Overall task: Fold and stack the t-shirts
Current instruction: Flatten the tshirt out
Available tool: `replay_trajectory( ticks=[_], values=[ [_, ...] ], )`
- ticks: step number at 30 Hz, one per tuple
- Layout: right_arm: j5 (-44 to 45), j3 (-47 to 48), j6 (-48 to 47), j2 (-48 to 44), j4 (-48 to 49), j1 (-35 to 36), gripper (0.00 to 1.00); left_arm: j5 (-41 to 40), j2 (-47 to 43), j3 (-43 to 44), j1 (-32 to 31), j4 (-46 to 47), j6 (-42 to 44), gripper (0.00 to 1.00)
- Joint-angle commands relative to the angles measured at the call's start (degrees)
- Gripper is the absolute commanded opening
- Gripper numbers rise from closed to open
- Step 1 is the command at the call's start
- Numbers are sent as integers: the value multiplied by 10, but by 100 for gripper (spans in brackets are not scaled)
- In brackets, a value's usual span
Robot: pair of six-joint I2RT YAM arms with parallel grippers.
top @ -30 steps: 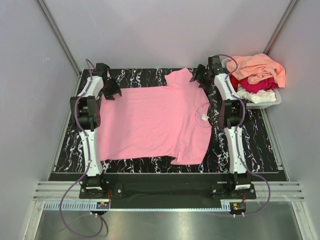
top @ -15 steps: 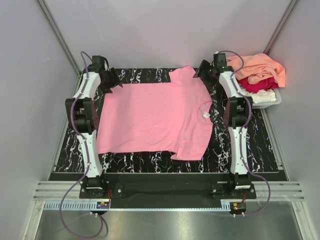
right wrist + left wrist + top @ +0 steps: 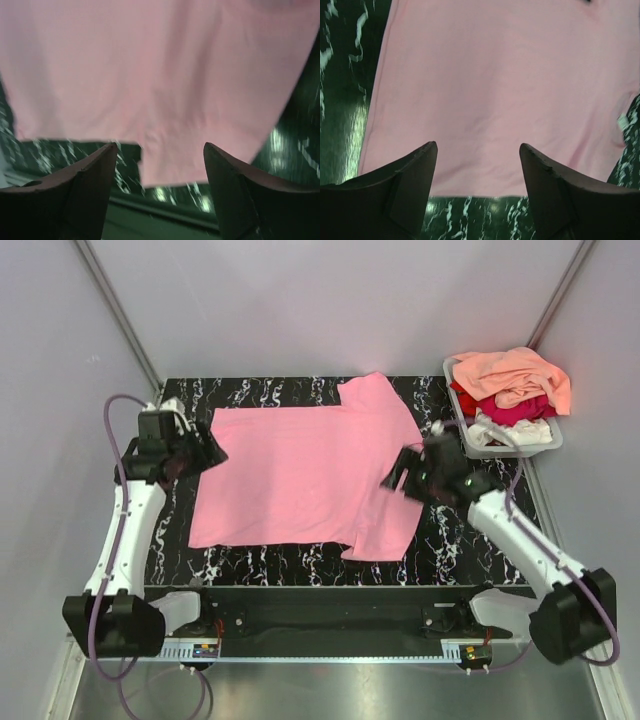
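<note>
Fingers of the left gripper (image 3: 212,452) stand wide apart at the left side of the black, white-veined mat (image 3: 260,562), just at the left edge of the pink shirt (image 3: 300,475), and they point right across the cloth. The left wrist view shows both dark fingers spread with nothing between them, the pink cloth lying below and beyond them and the mat showing along its edges. Whether the fingertips touch the cloth I cannot tell

The pink shirt lies spread flat over the middle of the mat, hem to the left and neck to the right. One sleeve reaches toward the far edge and the other toward the near edge. A small white label (image 3: 622,121) shows at the neck in the left wrist view

The right gripper (image 3: 398,475) is over the right part of the pink shirt, about at the neck, which it hides from above, and it points left. Its wrist view is blurred, yet it shows the two fingers set wide with nothing held, pink cloth beneath them and a strip of mat nearer the camera

On the mat, at the far right corner, stands a grey tub (image 3: 548,447) with a heap in it. A peach shirt (image 3: 515,372) lies on top and hangs over the right rim, a crimson shirt (image 3: 515,412) is under it, and a white shirt (image 3: 520,432) is lowest at the near side
</note>
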Motion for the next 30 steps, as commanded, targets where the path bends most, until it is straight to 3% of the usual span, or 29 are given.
replay_trajectory(
  ticks=[1, 4, 8, 15, 20, 22, 25, 26, 28, 30],
  values=[
    [14, -143, 123, -76, -35, 69, 77, 10, -58, -68, -1, -20, 20, 72],
    [12, -223, 173, -134, -36, 111, 76, -3, -113, -90, -2, -50, 39, 72],
    [-1, -267, 182, -132, -30, 118, 75, 1, -166, -114, -2, -55, 53, 72],
    [10, -262, 172, -51, 1, 119, 73, 17, -212, -171, -5, -20, 43, 71],
    [18, -254, 163, -11, 20, 119, 65, 30, -224, -181, -4, -5, 44, 71],
    [10, -259, 161, 4, 43, 118, 58, 31, -225, -185, -4, 2, 43, 71],
    [4, -256, 152, 23, 58, 119, 37, 28, -227, -187, -4, 4, 42, 70],
    [2, -254, 148, 25, 56, 119, 20, 28, -229, -189, -4, 4, 42, 70],
    [-2, -237, 141, 14, 36, 119, 5, 27, -230, -190, -4, 7, 41, 70],
    [4, -213, 139, -19, -24, 119, 0, 26, -232, -192, -4, 8, 41, 70]
  ],
)
